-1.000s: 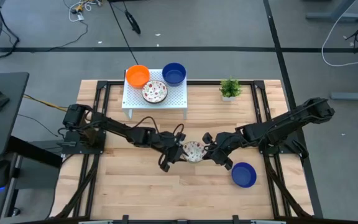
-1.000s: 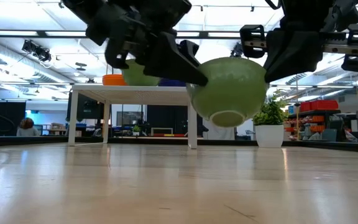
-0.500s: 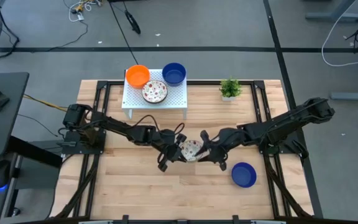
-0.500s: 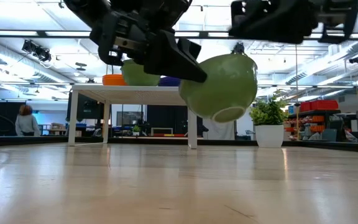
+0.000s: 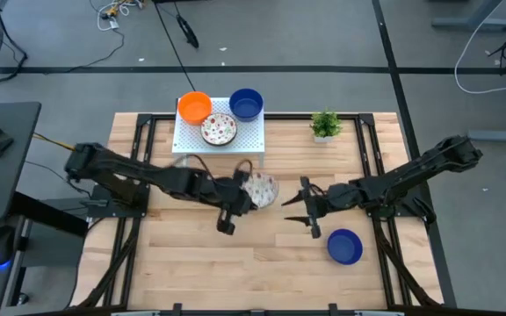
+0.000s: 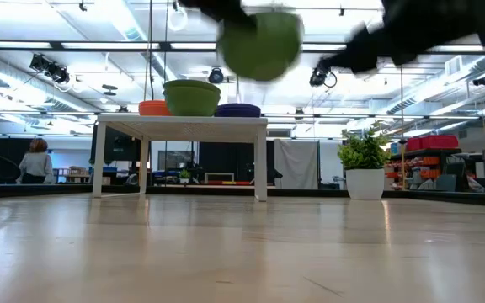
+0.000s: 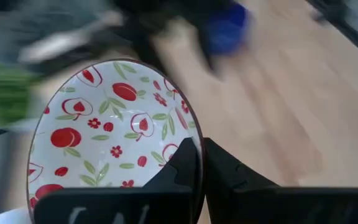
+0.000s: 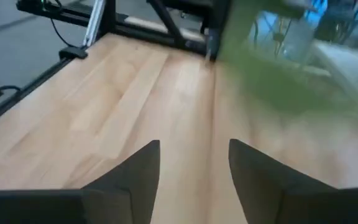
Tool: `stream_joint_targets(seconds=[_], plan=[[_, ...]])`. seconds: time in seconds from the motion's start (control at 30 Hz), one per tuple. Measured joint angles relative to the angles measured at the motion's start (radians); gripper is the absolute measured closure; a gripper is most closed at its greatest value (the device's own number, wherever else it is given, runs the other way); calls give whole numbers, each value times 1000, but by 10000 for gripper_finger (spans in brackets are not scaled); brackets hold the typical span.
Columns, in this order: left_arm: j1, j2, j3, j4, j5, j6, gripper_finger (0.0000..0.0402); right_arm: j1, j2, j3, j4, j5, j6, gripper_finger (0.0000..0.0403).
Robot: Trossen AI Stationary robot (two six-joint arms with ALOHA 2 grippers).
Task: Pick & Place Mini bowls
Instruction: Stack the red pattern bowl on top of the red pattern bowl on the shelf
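Observation:
My left gripper [image 5: 248, 197] is shut on a mini bowl [image 5: 261, 188], white inside with red fruit and green leaf prints, green outside [image 6: 259, 44]. It hangs high over the table's middle. My right gripper [image 5: 297, 209] stands open just right of it, with nothing between its fingers [image 8: 194, 171]. Three more mini bowls sit on the white rack [image 5: 251, 140] at the far side: an orange one [image 5: 194, 107], a blue one [image 5: 246, 104] and a patterned one [image 5: 219, 130]. Another blue bowl [image 5: 344, 247] rests on the tabletop near the right arm. My left gripper pinches the bowl's rim [image 7: 196, 144] on the side nearest the wrist, with one finger [image 7: 182, 169] inside the bowl and the other [image 7: 232, 177] outside. The fingers come from the table's left, slanting down. The bowl is lifted clear of the table, with its open side showing from above.
A small green potted plant [image 5: 325, 125] stands at the far right of the table. The rack stands on legs [image 6: 260, 160] at the far side. Bare wood lies in the near half of the table [image 5: 235, 272]. A person [image 6: 34, 162] shows in the room behind.
My right gripper has opened, let go of the patterned bowl and risen a little beside it. My left gripper has carried the bowl up and a little toward the rack. The bowl has gone from low over the table to high above it.

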Motion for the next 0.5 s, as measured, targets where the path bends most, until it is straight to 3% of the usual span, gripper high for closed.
stream_joint_targets(seconds=[0.13, 0.27, 0.5], plan=[[30, -43, 210, -287, -191, -47, 389, 28, 25, -151, 300, 48, 110, 231], [131, -39, 378, -515, -252, -94, 389, 37, 63, -249, 456, 134, 114, 248], [350, -35, 375, -704, -228, -119, 389, 39, 78, -268, 476, 149, 113, 271]])
